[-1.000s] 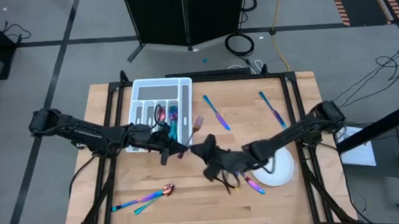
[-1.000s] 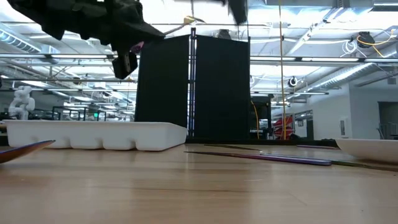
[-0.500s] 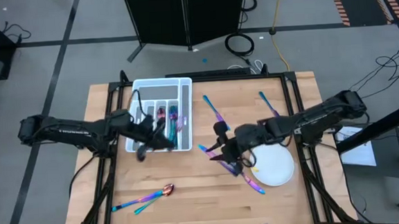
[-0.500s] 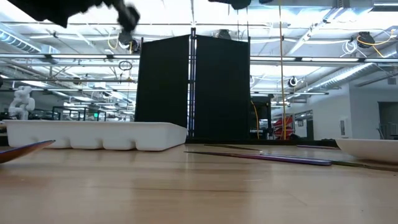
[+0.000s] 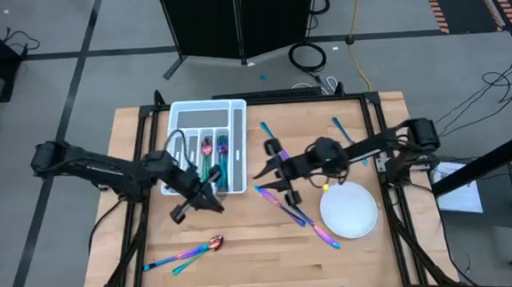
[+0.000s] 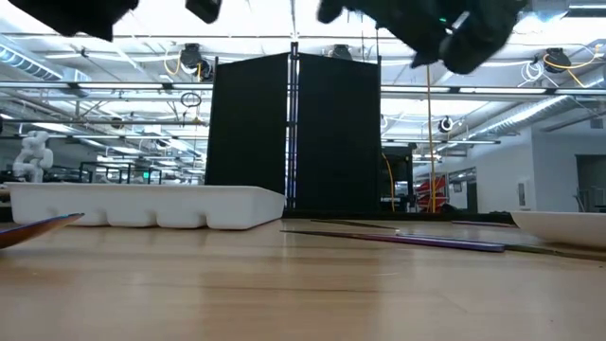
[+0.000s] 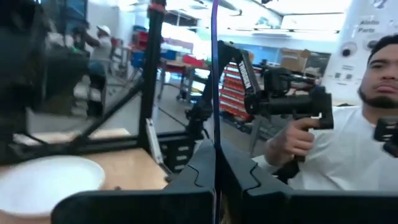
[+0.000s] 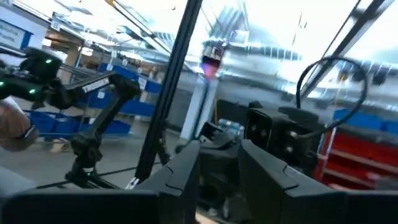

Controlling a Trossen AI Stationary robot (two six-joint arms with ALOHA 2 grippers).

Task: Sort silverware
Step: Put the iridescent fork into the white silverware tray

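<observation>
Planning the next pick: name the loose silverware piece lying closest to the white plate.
The knife just off the white plate's near-left rim, almost touching it. The pieces by the far edge and the near-left pair lie well away.

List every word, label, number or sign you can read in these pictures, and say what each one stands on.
"Parts" (probably): the lower line on the white sign in the left wrist view. The line above it is too blurred to read.
White lettering on the dark arm in the right wrist view: too blurred to read.
White lettering down the upright arm link in the left wrist view: too blurred to read.
High and low views: no readable text.
</observation>
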